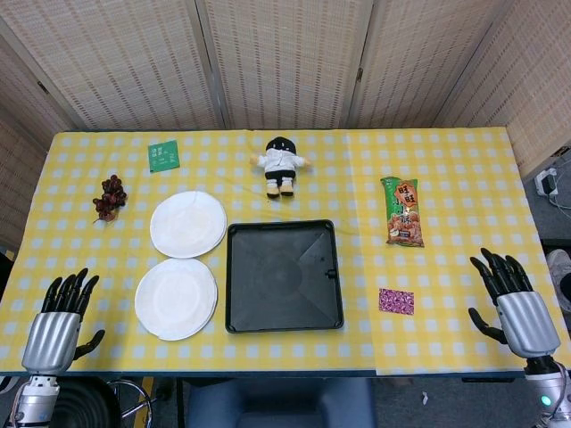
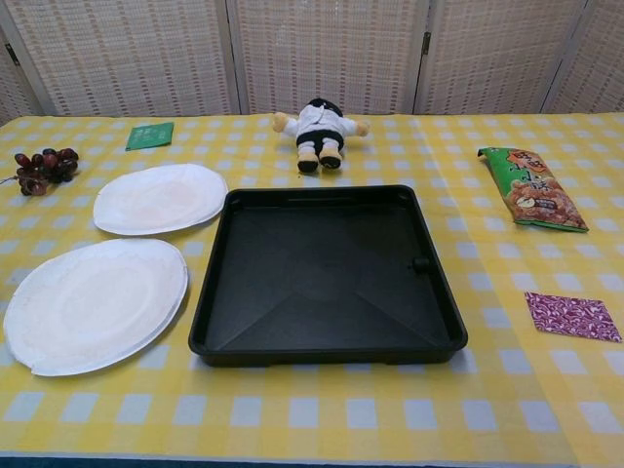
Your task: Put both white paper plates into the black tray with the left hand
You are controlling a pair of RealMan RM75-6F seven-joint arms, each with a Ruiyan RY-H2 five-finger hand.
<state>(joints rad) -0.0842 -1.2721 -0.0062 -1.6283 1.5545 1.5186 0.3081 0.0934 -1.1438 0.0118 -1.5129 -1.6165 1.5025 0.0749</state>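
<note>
Two white paper plates lie side by side left of the black tray (image 1: 284, 276) (image 2: 327, 273). The far plate (image 1: 187, 224) (image 2: 159, 198) is edge to edge with the near plate (image 1: 176, 298) (image 2: 95, 303). Nothing lies in the tray. My left hand (image 1: 61, 321) hovers at the table's near left corner, fingers spread, holding nothing, well left of the near plate. My right hand (image 1: 515, 299) hovers at the near right corner, also open and empty. Neither hand shows in the chest view.
A small doll (image 1: 282, 164) (image 2: 319, 130) lies beyond the tray. Grapes (image 1: 109, 196) (image 2: 43, 168) and a green packet (image 1: 163, 156) (image 2: 149, 135) sit at the far left. A snack bag (image 1: 402, 211) (image 2: 531, 186) and a purple card (image 1: 396, 301) (image 2: 572, 317) lie right of the tray.
</note>
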